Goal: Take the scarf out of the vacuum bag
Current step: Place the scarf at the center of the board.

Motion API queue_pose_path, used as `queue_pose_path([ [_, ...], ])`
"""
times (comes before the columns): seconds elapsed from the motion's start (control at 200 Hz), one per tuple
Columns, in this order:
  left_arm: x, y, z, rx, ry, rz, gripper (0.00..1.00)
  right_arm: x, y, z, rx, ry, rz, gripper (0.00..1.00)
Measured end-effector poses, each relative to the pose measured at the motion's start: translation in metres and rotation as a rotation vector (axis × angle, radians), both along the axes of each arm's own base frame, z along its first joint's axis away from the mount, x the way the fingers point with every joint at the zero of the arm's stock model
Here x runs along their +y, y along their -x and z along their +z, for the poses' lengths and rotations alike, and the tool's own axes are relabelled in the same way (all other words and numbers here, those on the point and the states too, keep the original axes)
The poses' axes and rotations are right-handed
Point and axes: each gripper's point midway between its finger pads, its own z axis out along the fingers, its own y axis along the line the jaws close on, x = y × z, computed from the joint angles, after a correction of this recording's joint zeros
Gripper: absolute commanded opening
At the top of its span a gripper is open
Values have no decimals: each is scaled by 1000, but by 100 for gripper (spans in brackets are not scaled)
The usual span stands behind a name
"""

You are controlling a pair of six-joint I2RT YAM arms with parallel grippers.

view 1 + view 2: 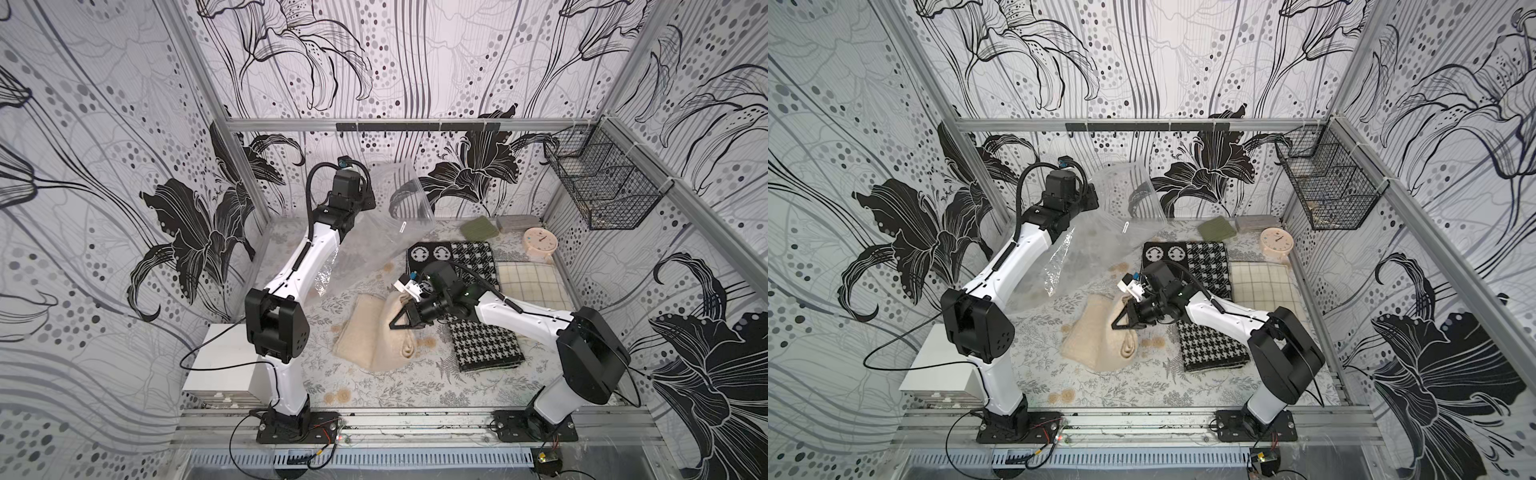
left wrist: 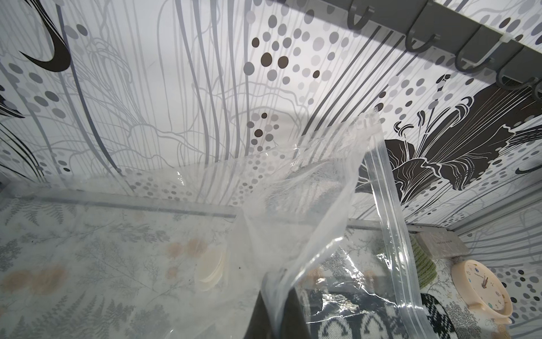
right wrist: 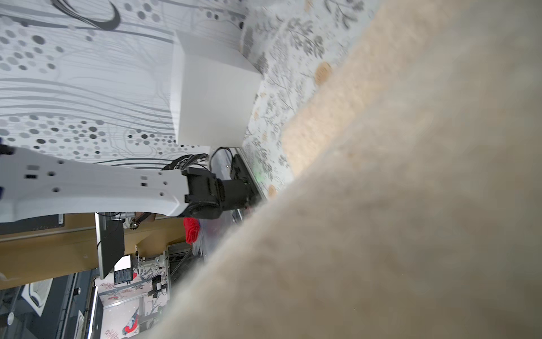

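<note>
1. Judging the soft, cream-coloured woolly scarf (image 1: 365, 334) first: it looks light, thick and floppy. I expect it to sag and unfold from a single pinch rather than slip. It lies folded on the floral-printed table (image 1: 374, 395) in front of the bag, apparently outside the plastic, with one fold raised to the right gripper (image 1: 395, 323).
2. The right gripper's jaws are pressed together on that raised fold. A doubled fold near an edge seems to me the best place to grip, not a single layer.
3. The large, clear, crinkly plastic vacuum bag (image 1: 386, 216) is, I judge, light, slick and limp. The left gripper (image 2: 275, 314) pinches its film close to the ribbed zip strip (image 2: 390, 223) and holds it up by the back wall. The lower end trails down to the table beside the left arm.
4. The small white zip slider (image 1: 404, 227) shows in both top views. I see the round white valve disc (image 2: 211, 270) only through the film in the left wrist view.
5. Hidden or unclear:
   - The left gripper's fingertips sit behind its wrist in both top views.
   - The right wrist view is almost filled with blurred cream fabric, so I cannot see the pads themselves.
   - I cannot tell whether the bag's lower edge touches the scarf's far edge or lies just beside it.
</note>
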Motion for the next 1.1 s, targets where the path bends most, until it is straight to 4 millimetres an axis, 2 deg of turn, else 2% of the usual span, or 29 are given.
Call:
queue_pose_path([
  [0.145,-2,0,-6,12,5,-6,0,-14,-3,-18,18,35,-22,0],
  [0.245,-2,-1,-7,11,8,-8,0,-16,-5,-29,28,51,-23,0],
  [0.426,-3,-1,-6,9,11,-9,0,-14,-7,-76,97,124,-20,0],
  [0.486,-3,-1,-6,9,12,-9,0,-17,-7,-84,107,152,-26,0],
  [0.621,-4,-1,-6,9,12,-15,0,-26,-15,-86,86,195,-56,0],
  [0.861,-10,-1,-11,17,14,-29,0,-71,-28,-83,33,380,-147,0],
  [1.102,-11,-2,-13,22,13,-31,0,-84,-35,-85,8,497,-153,0],
])
